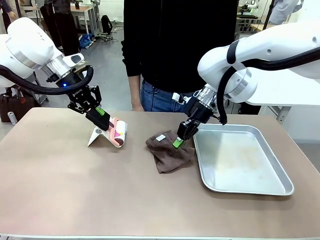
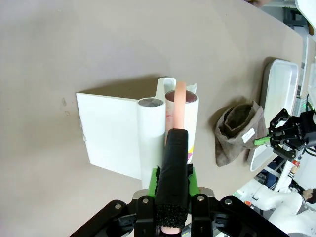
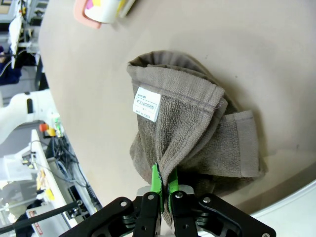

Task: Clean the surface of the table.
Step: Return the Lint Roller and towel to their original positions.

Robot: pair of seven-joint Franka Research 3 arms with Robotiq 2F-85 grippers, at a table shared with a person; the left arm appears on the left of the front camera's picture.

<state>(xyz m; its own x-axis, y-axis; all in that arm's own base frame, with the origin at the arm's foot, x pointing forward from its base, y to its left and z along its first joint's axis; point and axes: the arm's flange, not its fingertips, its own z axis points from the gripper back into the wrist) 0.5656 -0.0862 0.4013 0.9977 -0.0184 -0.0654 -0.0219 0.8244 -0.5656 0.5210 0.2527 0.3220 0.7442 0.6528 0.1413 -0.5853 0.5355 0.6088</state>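
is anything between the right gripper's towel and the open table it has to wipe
Nothing visible: the brown towel, pinched in the right gripper, already lies on the table. The metal tray sits beside it.

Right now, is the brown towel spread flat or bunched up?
Bunched up: the towel lies in folds on the table, one edge pinched in the right gripper.

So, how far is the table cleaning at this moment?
Done: only the towel is gripped. The left gripper is opening at the lint roller's handle. In hand: the right gripper pinches the brown towel, which lies bunched beside the metal tray. Left: no wiped area can be told on the table.
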